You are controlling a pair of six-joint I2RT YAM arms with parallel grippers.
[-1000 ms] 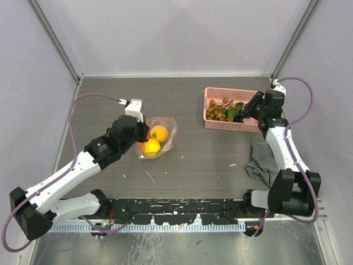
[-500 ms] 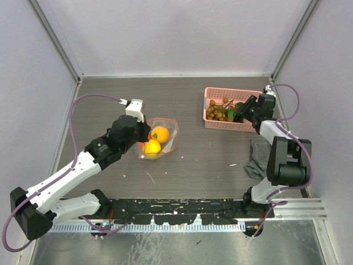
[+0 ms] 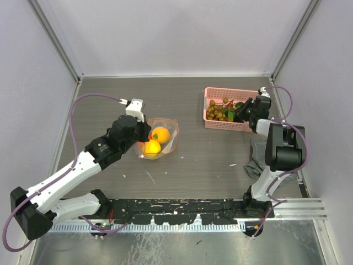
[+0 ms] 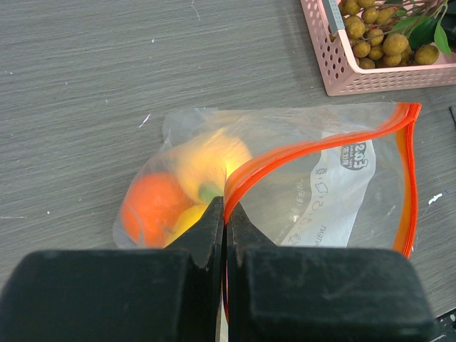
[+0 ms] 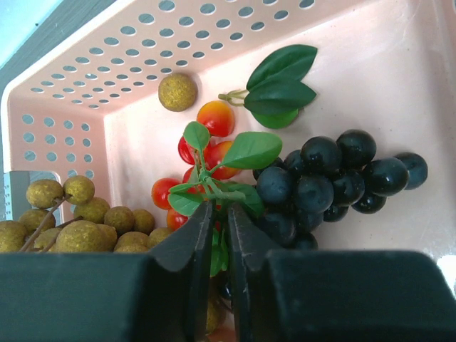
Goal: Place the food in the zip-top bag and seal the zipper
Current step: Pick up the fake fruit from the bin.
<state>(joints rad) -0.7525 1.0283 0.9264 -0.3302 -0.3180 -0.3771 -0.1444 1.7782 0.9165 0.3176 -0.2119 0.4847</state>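
Film, thin, limp and likely slippery: my left gripper (image 4: 225,206) is closed on the clear plastic zip-top bag (image 4: 335,199), pinching its stiffer red-orange zipper strip (image 4: 299,151); round orange fruit (image 4: 146,206) and yellow fruit (image 4: 210,160) sit inside, just beyond. My right gripper (image 5: 221,210) is closed on a green leafy stem (image 5: 214,191). The light, knobbly bunch of small brown balls (image 5: 78,231) lies leftward in the pink lattice basket (image 5: 342,71).

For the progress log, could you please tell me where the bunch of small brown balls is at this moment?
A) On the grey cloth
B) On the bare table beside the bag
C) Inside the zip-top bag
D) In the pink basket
D: the bunch of small brown balls lies inside the pink basket, well apart from the zip-top bag, in which orange and yellow fruit show.
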